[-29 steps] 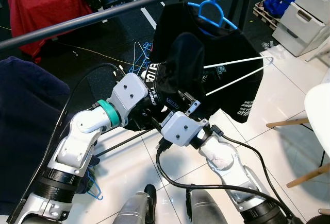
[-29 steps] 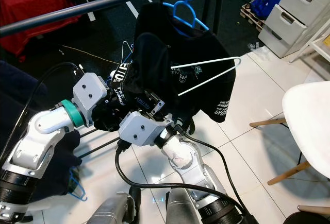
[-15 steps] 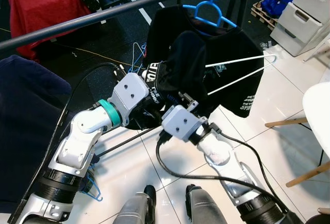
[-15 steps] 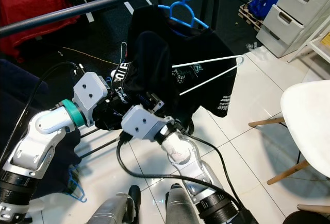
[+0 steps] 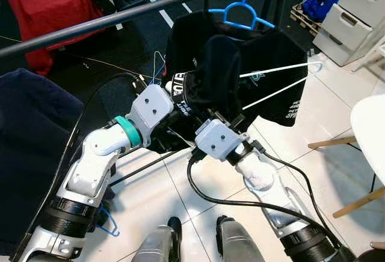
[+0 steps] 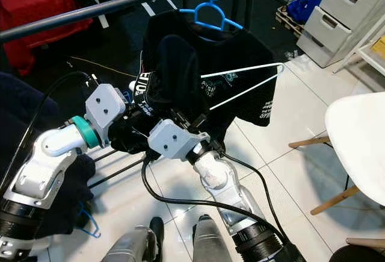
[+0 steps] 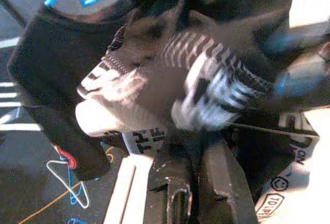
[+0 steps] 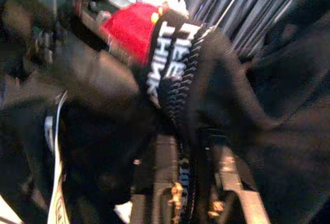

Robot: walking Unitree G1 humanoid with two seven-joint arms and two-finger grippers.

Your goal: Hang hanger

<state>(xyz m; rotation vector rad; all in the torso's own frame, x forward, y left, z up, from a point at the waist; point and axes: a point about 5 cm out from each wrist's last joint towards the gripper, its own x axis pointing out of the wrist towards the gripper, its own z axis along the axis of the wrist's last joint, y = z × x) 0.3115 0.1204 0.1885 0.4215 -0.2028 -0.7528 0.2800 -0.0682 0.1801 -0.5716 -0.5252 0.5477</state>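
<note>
From the left eye, a thin white wire hanger (image 5: pixel 280 83) carries a bunched black printed T-shirt (image 5: pixel 219 75). Its long axis runs from the garment at centre out toward 3 o'clock, ending in a bent shoulder corner near the floor tiles. The dark metal clothes rail (image 5: pixel 120 18) crosses the frame above, from 9 o'clock up toward 1 o'clock, with a blue plastic hanger (image 5: pixel 243 9) already hooked on it and a second black shirt (image 5: pixel 271 63) draped below. The left gripper (image 5: pixel 178 108) is buried in the shirt's printed collar at centre; the right gripper (image 5: pixel 224 119) reaches in from 5 o'clock just beneath it.

The right eye gives the same layout: the white shoulder corner points away from both arms, toward 3 o'clock, and sits well below the rail, so the hook must rise and turn before it can catch. The right arm looks nearer to the hanger's wire.

In the left wrist view, the left fingers (image 7: pixel 172 190) are pressed together on the collar band, though blur hides the exact bite.

In the right wrist view, the right fingers (image 8: pixel 165 180) straddle a fold of the same black cloth, pinching it between them; a red cloth (image 8: pixel 129 31) shows behind.
</note>
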